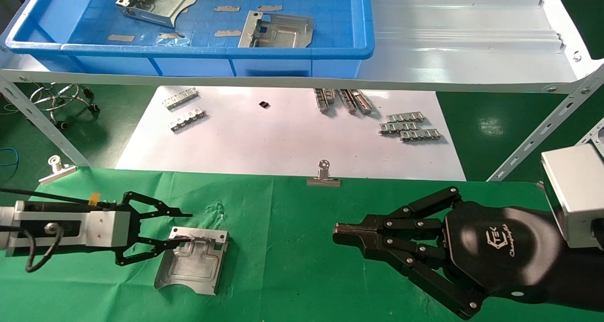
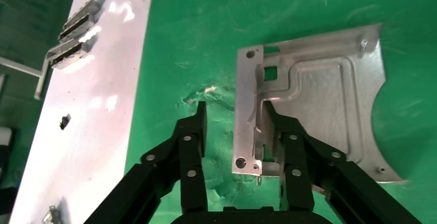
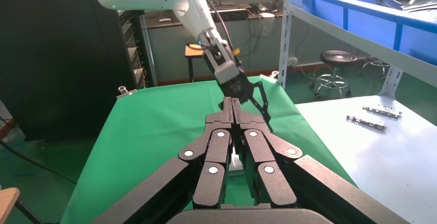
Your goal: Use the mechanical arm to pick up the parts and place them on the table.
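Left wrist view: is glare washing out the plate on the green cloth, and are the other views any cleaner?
Left wrist view: the part shows only soft sheen, its embossing legible; the white sheet glares hardest. Head view: the grey shelf is washed pale, and a highlight sits on the right gripper palm. Right wrist view: the white sheet reflects bluish light; the left gripper reads clearly.

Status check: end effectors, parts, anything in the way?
Left end effector open, straddling the edge of the part on the green table. Right end effector shut, empty. Two parts in blue bin. Nothing blocking.
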